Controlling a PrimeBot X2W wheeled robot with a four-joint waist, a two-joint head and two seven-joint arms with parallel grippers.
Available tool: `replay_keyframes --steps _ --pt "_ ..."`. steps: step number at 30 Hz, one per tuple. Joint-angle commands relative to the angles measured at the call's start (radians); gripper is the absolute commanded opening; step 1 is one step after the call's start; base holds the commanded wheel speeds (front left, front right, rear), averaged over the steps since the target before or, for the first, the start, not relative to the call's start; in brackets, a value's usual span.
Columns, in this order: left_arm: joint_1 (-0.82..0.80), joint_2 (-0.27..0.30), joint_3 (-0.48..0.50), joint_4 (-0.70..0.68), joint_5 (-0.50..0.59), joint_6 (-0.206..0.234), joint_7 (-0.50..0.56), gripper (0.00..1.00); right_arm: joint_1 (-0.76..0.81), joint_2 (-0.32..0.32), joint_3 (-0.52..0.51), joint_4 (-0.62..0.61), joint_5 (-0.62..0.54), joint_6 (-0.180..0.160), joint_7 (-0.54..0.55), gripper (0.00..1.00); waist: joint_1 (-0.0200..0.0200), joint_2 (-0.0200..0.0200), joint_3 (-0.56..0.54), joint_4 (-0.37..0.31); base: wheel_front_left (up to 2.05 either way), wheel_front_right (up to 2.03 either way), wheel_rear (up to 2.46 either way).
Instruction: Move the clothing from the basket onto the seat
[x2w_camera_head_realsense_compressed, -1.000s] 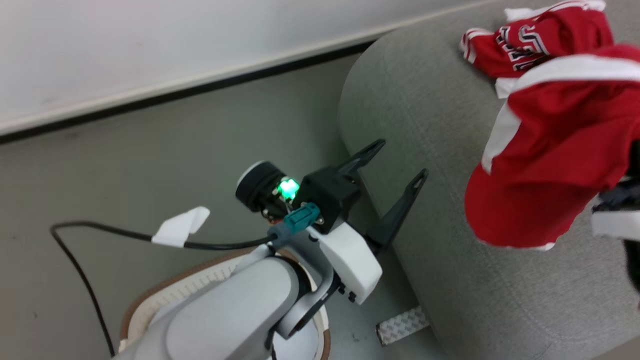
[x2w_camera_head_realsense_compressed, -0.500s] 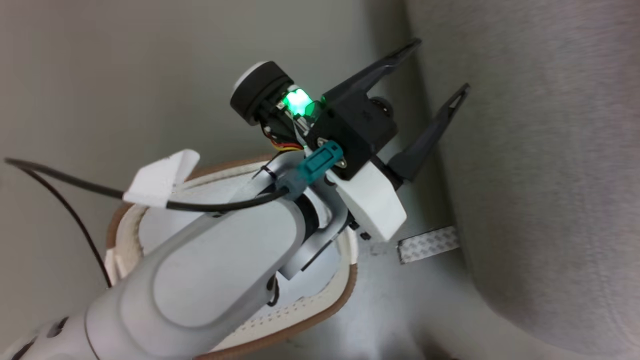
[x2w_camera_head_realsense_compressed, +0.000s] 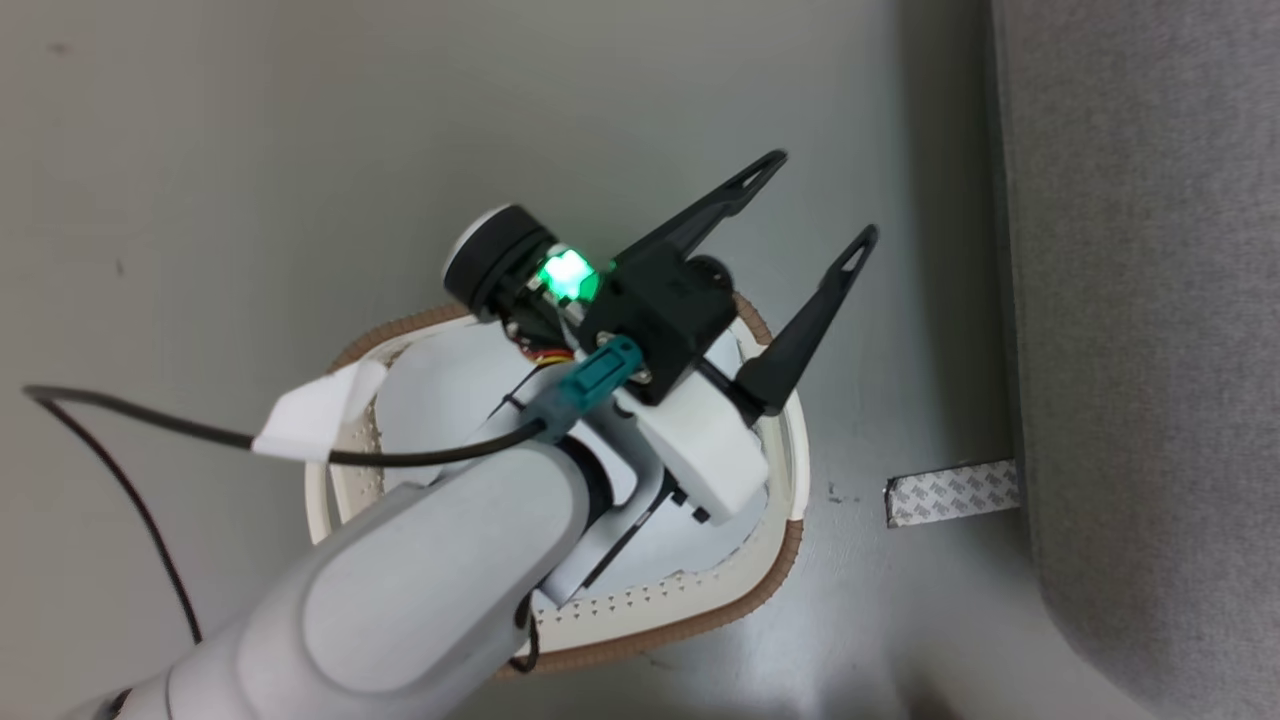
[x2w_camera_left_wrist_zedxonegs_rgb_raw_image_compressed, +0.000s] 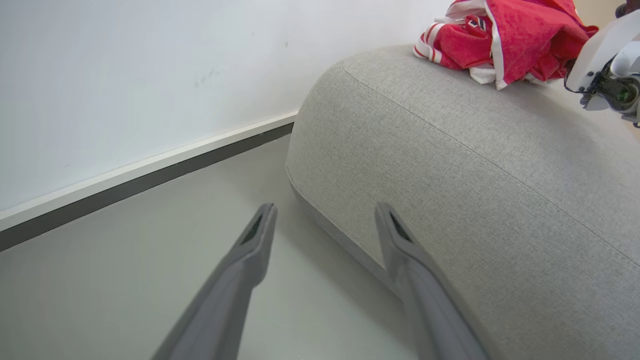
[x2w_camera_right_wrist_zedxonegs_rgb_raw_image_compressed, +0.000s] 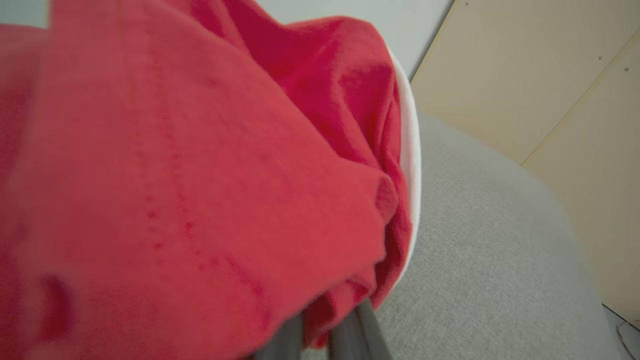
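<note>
The basket (x2w_camera_head_realsense_compressed: 690, 622), cream-white with a tan-brown rim, stands on the floor under my left arm. Its inside looks pale white where the arm leaves it in sight. My left gripper (x2w_camera_head_realsense_compressed: 812, 212) hangs open and empty over the basket's far edge, its fingers spread toward the seat (x2w_camera_head_realsense_compressed: 1150, 300). In the left wrist view the open left gripper (x2w_camera_left_wrist_zedxonegs_rgb_raw_image_compressed: 325, 212) faces the seat (x2w_camera_left_wrist_zedxonegs_rgb_raw_image_compressed: 450, 150), where red and white clothing (x2w_camera_left_wrist_zedxonegs_rgb_raw_image_compressed: 500, 40) lies bunched at the far end. My right gripper (x2w_camera_right_wrist_zedxonegs_rgb_raw_image_compressed: 325, 327) is shut on a red garment (x2w_camera_right_wrist_zedxonegs_rgb_raw_image_compressed: 200, 175) with white trim, above the seat (x2w_camera_right_wrist_zedxonegs_rgb_raw_image_compressed: 475, 250).
A patterned tape strip (x2w_camera_head_realsense_compressed: 950, 492) lies on the grey floor between basket and seat. A black cable with a white tag (x2w_camera_head_realsense_compressed: 315, 420) trails from my left wrist. White wall and dark baseboard (x2w_camera_left_wrist_zedxonegs_rgb_raw_image_compressed: 150, 175) run behind the seat. Beige panels (x2w_camera_right_wrist_zedxonegs_rgb_raw_image_compressed: 550, 75) stand beyond it.
The head camera has swung down, so the basket now sits mid-view and the red garments and right arm have left that view. The left gripper stays open.
</note>
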Motion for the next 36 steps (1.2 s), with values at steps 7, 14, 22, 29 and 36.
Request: replay_keyframes --steps 7,14,22,29,36 --pt "0.076 0.040 0.041 0.001 -0.048 0.029 -0.050 1.00 0.036 0.109 0.098 -0.126 -0.024 -0.003 -0.016 1.00 -0.0002 0.0000 -0.103 -0.032 0.00 0.00 0.00" --pt "0.187 0.072 0.110 0.063 -0.120 0.052 -0.163 1.00 0.293 0.214 0.292 -0.360 0.100 -0.003 -0.016 1.00 -0.0002 0.0000 -0.279 -0.039 0.00 0.00 0.00" --pt "0.378 0.098 0.182 0.149 -0.206 0.089 -0.296 1.00 0.578 0.299 0.442 -0.585 0.153 -0.003 -0.015 1.00 -0.0002 0.0000 -0.507 0.005 0.00 0.00 0.00" --pt "0.562 0.068 0.246 0.236 -0.205 0.114 -0.351 1.00 0.840 0.340 0.622 -0.731 0.185 -0.003 -0.014 1.00 -0.0002 0.0000 -0.684 0.086 0.00 0.00 0.00" --pt "0.742 0.036 0.375 0.237 -0.120 0.110 -0.350 1.00 1.017 0.370 0.728 -0.785 0.196 -0.003 -0.015 1.00 -0.0002 0.0000 -0.792 0.119 0.00 0.00 0.00"
